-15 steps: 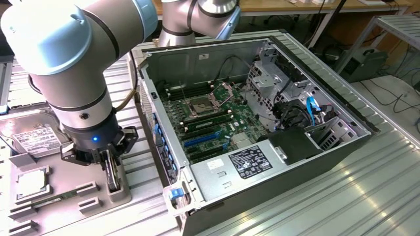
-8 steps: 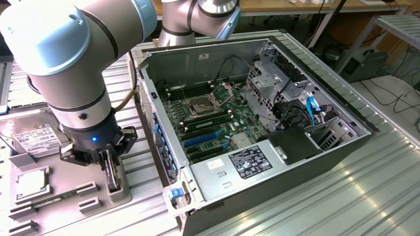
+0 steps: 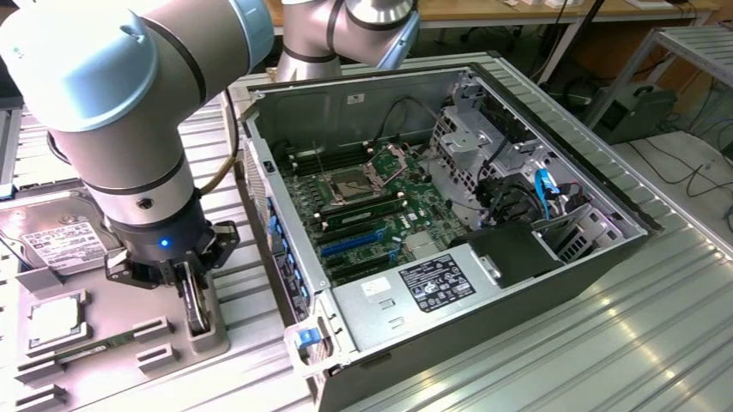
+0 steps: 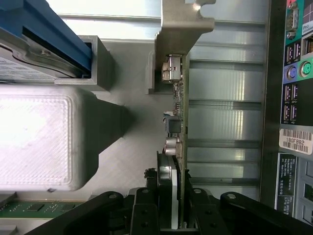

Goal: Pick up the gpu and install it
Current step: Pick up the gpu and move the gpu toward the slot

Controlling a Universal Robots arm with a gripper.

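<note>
The gpu (image 4: 179, 98) stands on edge in a slot of the grey holder tray (image 4: 132, 161), seen edge-on as a thin green board with a silver end bracket (image 4: 181, 29). My gripper (image 4: 173, 215) straddles the card's end opposite the bracket. One black finger presses each face, so the jaws are shut on the card. In the exterior view the gripper (image 3: 197, 296) hangs straight down over the tray at the exterior view's left. The dark card (image 3: 202, 318) shows between its fingers, still seated in the holder.
An open computer case (image 3: 596, 197) with its motherboard (image 3: 366, 215) lies just beside the tray; its port panel (image 4: 293, 98) faces the card. A hard drive (image 3: 57, 240) and a memory stick (image 4: 29, 208) also sit on the tray.
</note>
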